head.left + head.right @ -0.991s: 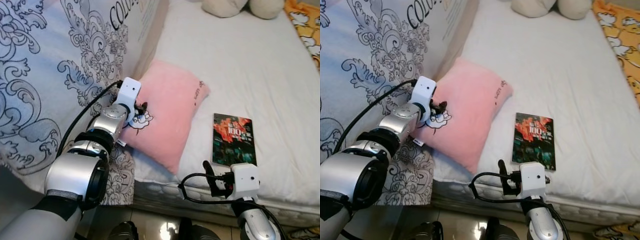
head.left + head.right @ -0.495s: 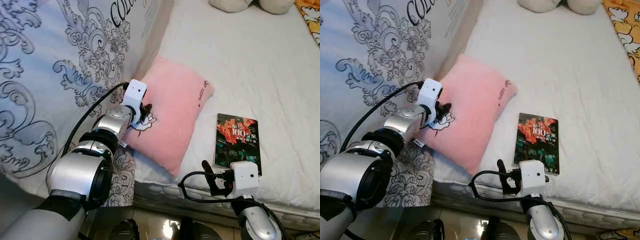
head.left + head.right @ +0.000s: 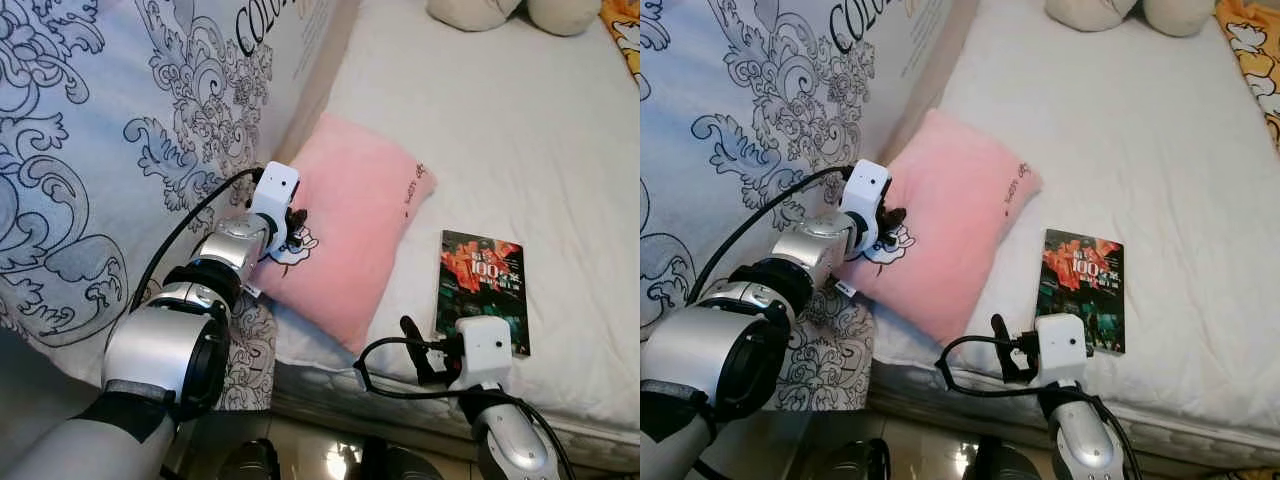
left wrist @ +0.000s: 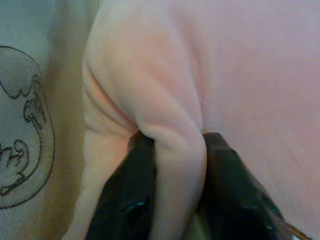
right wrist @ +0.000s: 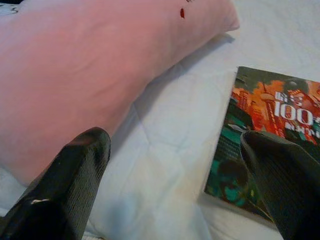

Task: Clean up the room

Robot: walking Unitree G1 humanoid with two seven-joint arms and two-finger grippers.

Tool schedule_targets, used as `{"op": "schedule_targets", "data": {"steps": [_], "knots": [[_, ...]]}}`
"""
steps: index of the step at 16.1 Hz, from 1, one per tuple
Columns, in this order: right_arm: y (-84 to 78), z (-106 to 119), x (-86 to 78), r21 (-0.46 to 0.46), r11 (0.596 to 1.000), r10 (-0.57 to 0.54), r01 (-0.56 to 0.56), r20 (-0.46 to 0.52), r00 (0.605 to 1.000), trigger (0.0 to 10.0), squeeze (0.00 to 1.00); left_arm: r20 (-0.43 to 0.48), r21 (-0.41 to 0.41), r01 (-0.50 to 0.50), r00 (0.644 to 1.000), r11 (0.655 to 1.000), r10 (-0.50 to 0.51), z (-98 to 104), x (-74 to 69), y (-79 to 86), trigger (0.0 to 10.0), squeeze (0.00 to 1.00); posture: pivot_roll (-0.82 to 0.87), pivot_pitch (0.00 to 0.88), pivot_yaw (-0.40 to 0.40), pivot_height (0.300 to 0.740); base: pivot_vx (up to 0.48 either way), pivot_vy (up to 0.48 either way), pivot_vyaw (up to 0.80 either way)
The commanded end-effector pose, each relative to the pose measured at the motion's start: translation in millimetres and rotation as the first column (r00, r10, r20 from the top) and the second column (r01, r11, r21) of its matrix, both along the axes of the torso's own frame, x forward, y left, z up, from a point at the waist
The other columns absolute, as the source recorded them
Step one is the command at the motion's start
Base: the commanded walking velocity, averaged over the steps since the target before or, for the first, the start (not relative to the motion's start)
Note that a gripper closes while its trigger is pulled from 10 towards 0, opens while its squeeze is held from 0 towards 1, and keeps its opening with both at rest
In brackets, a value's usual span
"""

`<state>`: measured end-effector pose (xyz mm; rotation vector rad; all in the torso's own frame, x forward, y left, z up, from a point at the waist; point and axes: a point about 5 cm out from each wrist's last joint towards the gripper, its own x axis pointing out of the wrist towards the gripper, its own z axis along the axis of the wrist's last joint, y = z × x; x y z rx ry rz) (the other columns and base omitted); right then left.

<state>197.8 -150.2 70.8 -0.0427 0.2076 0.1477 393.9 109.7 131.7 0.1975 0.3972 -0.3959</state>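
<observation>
Left gripper [image 4: 172, 200] pinching a fold of the pink pillow [image 3: 355, 225]; right gripper [image 5: 175, 185] wide open, empty, book [image 5: 270, 140] at one fingertip.

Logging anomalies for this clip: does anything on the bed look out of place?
The soft pink pillow lies askew, near the mattress edge, with a fold pinched in the left end effector. A dark paperback book lies loose beside it.

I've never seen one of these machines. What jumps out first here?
A bright pink pillow on the white bed, its edge pinched by the robot's left pincer. Beside it lies a dark book, with the open right pincer hovering near it.
</observation>
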Motion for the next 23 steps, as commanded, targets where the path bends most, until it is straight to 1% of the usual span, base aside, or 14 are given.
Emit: {"op": "schedule_targets", "data": {"steps": [1, 3, 4, 5, 7, 9, 11, 12, 13, 15, 18, 21, 22, 23], "knots": [[-2.7, -2, 1.3, 0.004, 1.0, -0.002, 0.002, -0.014, 1.0, 10.0, 0.0, -0.007, -0.027, 0.004, 1.0, 1.0, -0.004, -3, -1.5, -4.7, 0.0, 0.0, -0.08, 0.107, 0.033, 0.74, 0.0, 0.0, 0.0], [-3.2, -4, 2.6, 0.003, 1.0, 0.004, -0.003, -0.019, 1.0, 10.0, 0.0, 0.065, -0.14, -0.018, 0.997, 0.99, 0.028, 15, 4.5, -18.9, 0.0, 0.0, -0.07, 0.101, 0.026, 0.74, 0.0, 0.0, 0.0], [-2.0, -6, 3.9, 0.005, 1.0, 0.014, -0.014, -0.023, 1.0, 10.0, 0.0, 0.101, -0.195, -0.007, 0.995, 0.981, 0.027, 24, 5.7, -33.0, 0.0, 0.0, -0.07, 0.101, 0.023, 0.74, 0.0, 0.0, 0.0], [-1.5, -6, 4.5, 0.006, 1.0, 0.018, -0.018, -0.023, 1.0, 10.0, 0.0, 0.108, -0.207, -0.003, 0.994, 0.978, 0.026, 25, 5.7, -36.6, 0.0, 0.0, -0.07, 0.1, 0.021, 0.74, 0.0, 0.0, 0.0], [0.4, -6, 5.5, 0.004, 0.999, 0.037, -0.037, -0.025, 0.999, 10.0, 0.0, 0.146, -0.314, -0.007, 0.988, 0.949, 0.056, 39, 7.2, -51.5, 0.0, 0.0, -0.07, 0.098, 0.019, 0.74, 0.0, 0.0, 0.0], [-0.4, -8, 5.0, 0.001, 0.999, 0.041, -0.041, -0.031, 0.999, 10.0, 0.0, 0.172, -0.35, 0.005, 0.983, 0.937, 0.059, 48, 8.5, -57.7, 0.0, 0.0, -0.06, 0.097, 0.018, 0.74, 0.0, 0.0, 0.0], [-1.1, -9, 5.5, 0.0, 0.999, 0.045, -0.045, -0.036, 0.998, 10.0, 0.0, 0.222, -0.378, -0.044, 0.965, 0.925, 0.137, 62, 13.7, -51.2, 0.0, 0.0, -0.06, 0.097, 0.019, 0.74, 0.0, 0.0, 0.0], [-1.1, -9, 5.5, 0.0, 0.999, 0.045, -0.045, -0.036, 0.998, 10.0, 0.0, 0.222, -0.378, -0.044, 0.965, 0.925, 0.137, 62, 13.7, -51.2, 0.0, 0.0, -0.06, 0.097, 0.019, 0.74, 0.0, 0.0, 0.0], [-0.3, -11, 6.0, -0.002, 0.999, 0.054, -0.054, -0.04, 0.998, 10.0, 0.0, 0.244, -0.385, -0.104, 0.947, 0.917, 0.21, 67, 16.8, -40.3, 0.0, 0.0, -0.05, 0.095, 0.017, 0.74, 0.0, 0.0, 0.0], [0.0, -12, 6.8, -0.009, 0.998, 0.068, -0.068, -0.042, 0.997, 10.0, 0.0, 0.279, -0.38, -0.268, 0.879, 0.885, 0.386, 64, 18.6, -10.3, 0.0, 0.0, -0.05, 0.094, 0.016, 0.74, 0.0, 0.0, 0.0], [-2.5, -12, 7.5, -0.017, 0.997, 0.074, -0.075, -0.043, 0.996, 10.0, 0.0, 0.34, -0.386, -0.365, 0.798, 0.847, 0.498, 63, 16.1, 13.9, 0.0, 0.0, -0.05, 0.094, 0.004, 0.74, 0.0, 0.0, 0.0], [-4.1, -12, 7.8, -0.023, 0.996, 0.088, -0.089, -0.048, 0.995, 10.0, 0.0, 0.453, -0.409, -0.379, 0.705, 0.83, 0.546, 75, 11.0, 17.2, 0.0, 0.0, -0.04, 0.094, -0.003, 0.74, 0.0, 0.0, 0.0], [-3.4, -13, 8.2, -0.024, 0.995, 0.094, -0.096, -0.052, 0.994, 10.0, 0.0, 0.481, -0.383, -0.373, 0.7, 0.845, 0.527, 71, 7.2, 11.0, 0.0, 0.0, -0.04, 0.095, -0.006, 0.74, 0.0, 0.0, 0.0], [-3.1, -14, 8.5, -0.023, 0.995, 0.098, -0.1, -0.055, 0.994, 10.0, 0.0, 0.499, -0.336, -0.362, 0.715, 0.87, 0.49, 62, 3.6, 3.4, 0.0, 0.0, -0.04, 0.095, -0.009, 0.74, 0.0, 0.0, 0.0]]}}
